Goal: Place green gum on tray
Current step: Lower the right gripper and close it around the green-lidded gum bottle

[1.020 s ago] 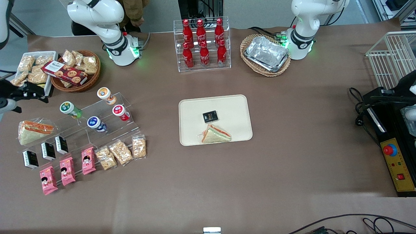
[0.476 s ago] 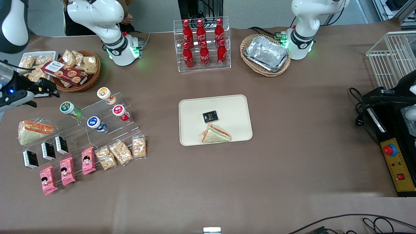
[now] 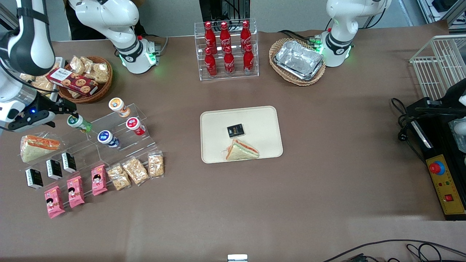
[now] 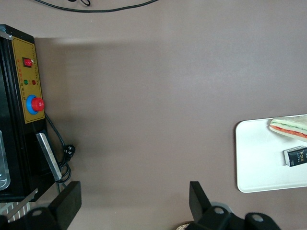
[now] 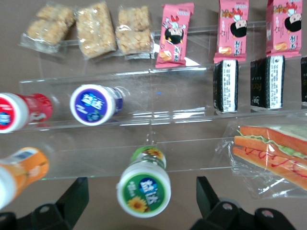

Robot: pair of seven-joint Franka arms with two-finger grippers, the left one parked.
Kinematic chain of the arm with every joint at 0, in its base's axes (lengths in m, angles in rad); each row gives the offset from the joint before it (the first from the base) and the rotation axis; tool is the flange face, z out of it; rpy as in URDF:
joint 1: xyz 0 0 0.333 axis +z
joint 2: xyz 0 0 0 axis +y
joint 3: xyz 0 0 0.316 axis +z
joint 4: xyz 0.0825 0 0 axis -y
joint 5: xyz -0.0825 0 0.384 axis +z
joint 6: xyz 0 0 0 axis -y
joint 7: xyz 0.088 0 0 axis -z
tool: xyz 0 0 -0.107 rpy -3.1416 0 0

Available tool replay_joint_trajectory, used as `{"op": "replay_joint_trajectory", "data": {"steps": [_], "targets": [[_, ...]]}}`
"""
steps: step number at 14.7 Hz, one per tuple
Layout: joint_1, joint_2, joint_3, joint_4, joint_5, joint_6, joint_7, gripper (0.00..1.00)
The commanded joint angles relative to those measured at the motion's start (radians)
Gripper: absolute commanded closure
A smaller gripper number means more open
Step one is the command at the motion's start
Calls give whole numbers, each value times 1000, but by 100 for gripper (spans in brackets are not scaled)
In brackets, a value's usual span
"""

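The green gum [image 3: 78, 123] lies tilted on the top step of a clear acrylic stand [image 3: 120, 145], its white lid with the green mark pointing up. In the right wrist view the gum [image 5: 144, 188] sits between the two black fingers [image 5: 76, 196], with a gap on each side. My right gripper [image 3: 71, 110] is open, well above the gum's lid, on the side farther from the front camera; in the wrist view the gripper [image 5: 142, 203] straddles the lid. The cream tray [image 3: 262, 120] lies mid-table and holds a wrapped sandwich [image 3: 242, 150] and a black packet [image 3: 235, 130].
On the stand are an orange bottle [image 3: 117, 105], a red bottle [image 3: 135, 125] and a blue bottle [image 3: 106, 138], with snack packs below. A wrapped sandwich [image 3: 36, 145] lies on the stand. A snack basket [image 3: 85, 78] and a cola rack [image 3: 226, 49] stand farther back.
My right arm has swung in from the table's end toward the stand. The gripper is now well above the green gum's lid. The gum has not moved.
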Motion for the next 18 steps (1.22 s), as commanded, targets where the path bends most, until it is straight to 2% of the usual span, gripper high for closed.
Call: {"op": "replay_joint_trajectory", "data": {"steps": [1, 11, 12, 13, 14, 15, 16, 18], "targets": [[-2, 15, -29, -55, -11, 86, -53, 0], [-4, 69, -31, -96, -11, 182, -45, 0], [-4, 69, -31, -96, -11, 182, -43, 7], [-4, 69, -31, -96, -10, 181, -40, 20], [-4, 70, -31, -96, -10, 181, -39, 39], [-4, 72, -31, -96, -10, 181, -34, 46], [-4, 72, -31, -96, -10, 181, -30, 49], [-4, 73, -31, -96, -10, 181, -28, 49]]}}
